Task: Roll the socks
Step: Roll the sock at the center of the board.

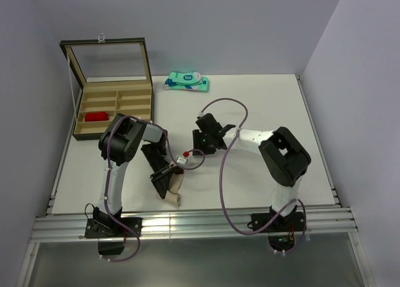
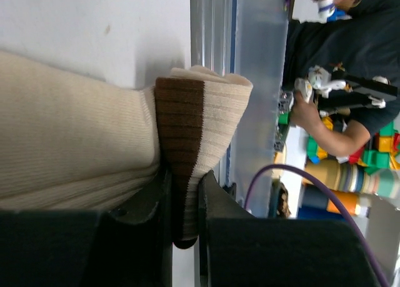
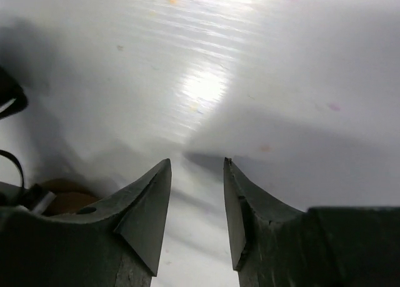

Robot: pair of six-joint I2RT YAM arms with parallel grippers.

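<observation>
Left gripper (image 2: 185, 196): jaws pinching beige sock (image 2: 75, 137) at brown cuff band. Sock lies on table (image 1: 262, 112) at near edge, left of centre, partly under the gripper.
Right gripper (image 3: 197, 174): jaws spread, nothing between, over bare table mid-scene.
Red sock (image 1: 97, 117): in left-side compartment of box (image 1: 87, 135), far left.

No legible text or labels.

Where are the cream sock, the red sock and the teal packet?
cream sock (image 2: 75, 137): left wrist view, ribbed cream body.
red sock (image 1: 95, 117): top view, its middle.
teal packet (image 1: 186, 81): top view, its centre.
</observation>
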